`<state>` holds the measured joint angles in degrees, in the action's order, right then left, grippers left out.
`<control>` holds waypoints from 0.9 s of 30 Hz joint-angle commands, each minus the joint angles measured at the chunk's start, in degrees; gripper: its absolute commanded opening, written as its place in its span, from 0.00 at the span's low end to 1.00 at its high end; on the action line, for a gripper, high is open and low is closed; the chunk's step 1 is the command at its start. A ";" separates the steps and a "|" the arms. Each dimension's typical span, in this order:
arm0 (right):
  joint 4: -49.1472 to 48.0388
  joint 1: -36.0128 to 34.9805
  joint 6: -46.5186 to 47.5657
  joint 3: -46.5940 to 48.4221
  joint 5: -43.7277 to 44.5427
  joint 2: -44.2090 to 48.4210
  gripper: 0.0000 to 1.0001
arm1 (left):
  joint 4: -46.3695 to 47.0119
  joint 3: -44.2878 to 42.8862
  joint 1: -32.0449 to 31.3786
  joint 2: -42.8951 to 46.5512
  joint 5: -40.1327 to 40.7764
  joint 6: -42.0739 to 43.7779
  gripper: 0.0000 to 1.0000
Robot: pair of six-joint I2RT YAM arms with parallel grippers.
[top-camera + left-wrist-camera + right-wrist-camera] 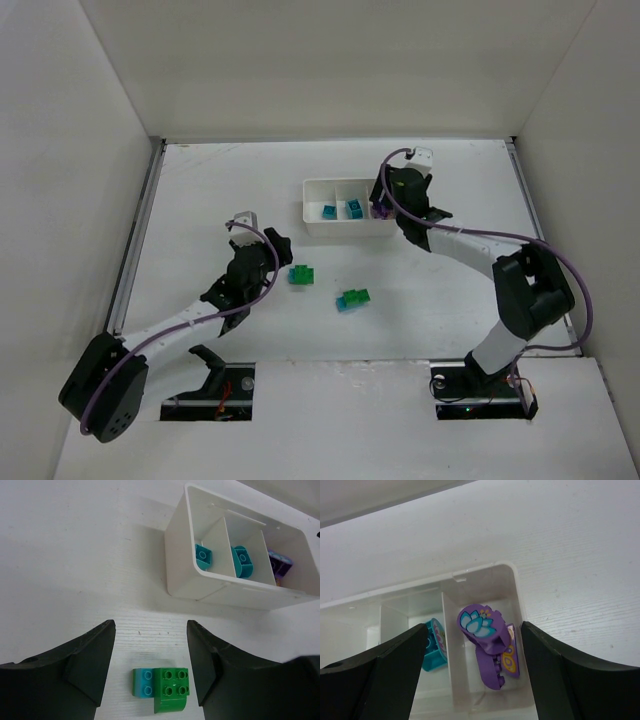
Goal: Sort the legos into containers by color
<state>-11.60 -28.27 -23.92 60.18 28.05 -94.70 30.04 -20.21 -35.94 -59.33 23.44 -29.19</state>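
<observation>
The white tray (345, 229) stands at the back middle. Its left compartment holds a teal brick (329, 212), the middle one another teal brick (354, 209), and the right one purple bricks (485, 627), stacked and tilted. My right gripper (475, 630) is open above that right compartment (383, 203), with the purple bricks between its fingers but untouched. A green and teal clump (161, 689) lies on the table (300, 274) between the fingers of my open left gripper (151, 627). A second green and teal clump (352, 299) lies to its right.
White walls enclose the table on the left, back and right. In the left wrist view the tray's near wall (185, 570) stands beyond the clump, apart from it. The arm bases (480, 385) sit at the near edge.
</observation>
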 commanded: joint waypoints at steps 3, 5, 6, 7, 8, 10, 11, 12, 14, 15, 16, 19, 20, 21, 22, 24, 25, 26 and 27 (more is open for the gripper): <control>-2.29 -2.00 0.11 -1.90 -0.10 5.74 0.80 | 2.22 -0.27 -0.14 -0.35 1.08 0.98 0.56; -2.38 -3.67 -0.42 -3.92 -0.10 8.20 0.75 | 1.77 -0.53 -0.22 -0.35 1.08 1.15 0.55; -2.64 -4.72 -0.77 -5.24 -0.02 9.52 0.73 | 1.77 -0.62 -0.31 -0.43 1.08 1.41 0.55; -2.99 -6.21 -1.21 -6.99 0.07 11.10 0.66 | 1.77 -0.88 -0.40 -1.04 1.17 1.76 0.53; -3.26 -7.53 -1.48 -8.49 -0.10 12.24 0.59 | 1.77 -1.15 -0.40 -1.75 1.43 1.94 0.52; -3.43 -10.25 -1.57 -11.13 -0.10 13.83 0.47 | 1.16 -1.76 -0.75 -2.72 1.61 2.03 0.50; -3.17 -11.57 -1.65 -12.27 -0.19 14.36 0.42 | 1.07 -2.03 -1.01 -3.07 1.61 2.12 0.49; -2.82 -13.06 -1.65 -13.50 -0.19 14.89 0.38 | 1.33 -2.20 -1.36 -3.85 1.61 2.47 0.49; -2.73 -15.96 -1.83 -15.70 -0.63 15.85 0.34 | 1.51 -2.55 -1.54 -5.09 1.78 2.21 0.47; -2.73 -17.28 -1.83 -16.49 -1.24 16.21 0.34 | 1.42 -2.82 -1.71 -5.53 1.78 2.12 0.47; -2.73 -18.60 -1.39 -17.11 -2.03 16.38 0.33 | 1.42 -2.91 -1.89 -5.71 1.78 2.03 0.47; -2.29 -21.51 0.01 -17.91 -6.59 16.12 0.35 | 1.60 -3.00 -1.81 -5.88 1.78 1.94 0.46; -2.20 -22.21 0.36 -17.91 -8.35 15.77 0.36 | 1.42 -3.00 -1.46 -5.62 1.78 1.77 0.46; -2.20 -22.74 0.89 -17.65 -10.45 15.16 0.38 | 1.25 -2.82 -1.19 -5.10 1.70 1.59 0.46; -2.73 -23.44 1.85 -17.38 -12.65 14.63 0.40 | 1.07 -2.65 -0.84 -4.48 1.52 1.59 0.46; -3.78 -25.37 4.05 -16.77 -16.87 13.23 0.47 | 1.07 -2.12 0.12 -3.08 1.43 1.59 0.47; -4.57 -26.43 5.19 -16.42 -18.54 12.35 0.52 | 0.90 -1.86 0.83 -2.55 1.17 1.51 0.47; -5.36 -27.74 7.03 -15.63 -20.21 10.78 0.58 | 0.63 -1.59 1.53 -1.85 0.65 1.42 0.47; -5.11 -28.71 8.61 -14.67 -20.75 9.28 0.64 | 0.11 -1.33 2.23 -1.23 0.12 1.24 0.47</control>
<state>-12.93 -54.08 -20.86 42.44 14.26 -82.48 29.41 -20.71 -35.38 -63.51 23.99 -27.92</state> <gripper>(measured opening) 0.607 0.469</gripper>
